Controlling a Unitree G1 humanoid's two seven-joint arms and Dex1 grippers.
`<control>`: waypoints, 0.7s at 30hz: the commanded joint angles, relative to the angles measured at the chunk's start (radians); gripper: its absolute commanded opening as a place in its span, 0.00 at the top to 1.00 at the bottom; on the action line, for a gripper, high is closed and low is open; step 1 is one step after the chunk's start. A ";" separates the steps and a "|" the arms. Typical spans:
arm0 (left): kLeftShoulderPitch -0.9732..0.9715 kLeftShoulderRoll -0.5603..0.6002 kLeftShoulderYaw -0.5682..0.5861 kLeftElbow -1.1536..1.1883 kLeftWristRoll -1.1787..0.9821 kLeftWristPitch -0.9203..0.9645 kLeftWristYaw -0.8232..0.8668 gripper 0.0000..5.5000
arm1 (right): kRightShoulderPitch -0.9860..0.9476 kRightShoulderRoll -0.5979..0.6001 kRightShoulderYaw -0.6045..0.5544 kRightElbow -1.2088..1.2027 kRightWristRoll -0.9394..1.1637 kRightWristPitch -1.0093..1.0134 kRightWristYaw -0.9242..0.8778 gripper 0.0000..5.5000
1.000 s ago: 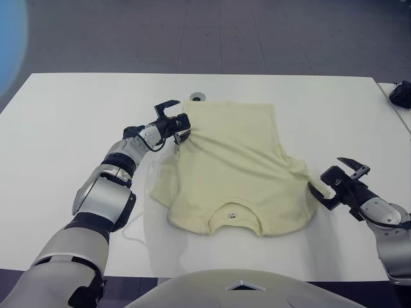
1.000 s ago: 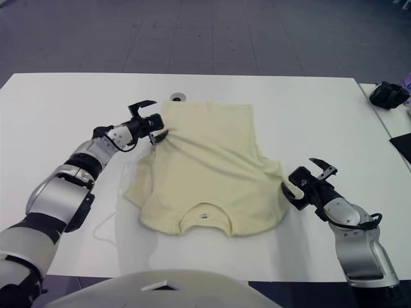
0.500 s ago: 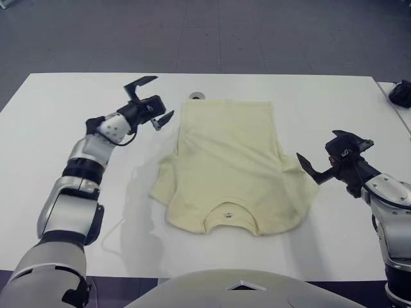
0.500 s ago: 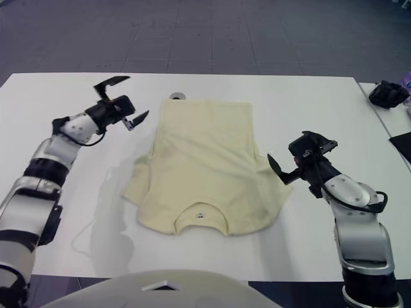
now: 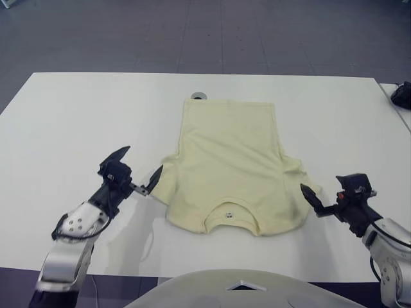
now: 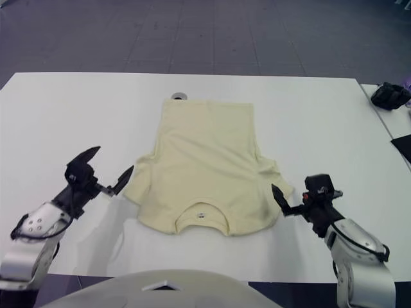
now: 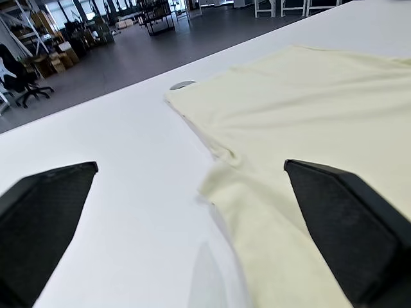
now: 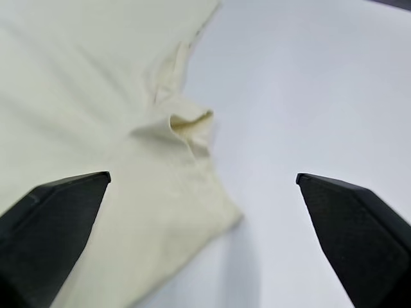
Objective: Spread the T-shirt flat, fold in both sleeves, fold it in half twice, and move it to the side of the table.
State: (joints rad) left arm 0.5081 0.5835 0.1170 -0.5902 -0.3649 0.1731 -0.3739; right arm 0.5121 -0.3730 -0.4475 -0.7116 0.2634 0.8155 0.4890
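Note:
The pale yellow T-shirt lies on the white table, collar toward me and hem at the far side. Both short sleeves stick out, slightly bunched. My left gripper hovers open just off the left sleeve, touching nothing. My right gripper is open too, close beside the right sleeve, which has a curled edge. In each wrist view, the two dark fingers stand wide apart with the cloth between and beyond them.
A round metal grommet sits in the table just past the shirt's hem. A black object rests on a neighbouring surface at the far right. Bare table stretches on both sides of the shirt.
Both arms have drawn back toward the near edge. The left gripper let go of the shirt's far left side and now sits by the left sleeve. The shirt lies flatter.

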 commanded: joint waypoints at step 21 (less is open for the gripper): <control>0.032 -0.069 -0.005 0.040 0.013 0.247 -0.030 0.52 | -0.115 0.095 0.085 0.237 0.037 -0.023 -0.168 0.68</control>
State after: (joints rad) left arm 0.5509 0.5203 0.1156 -0.5636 -0.3459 0.3997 -0.3926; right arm 0.3897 -0.2829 -0.3765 -0.5089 0.3001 0.7788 0.3316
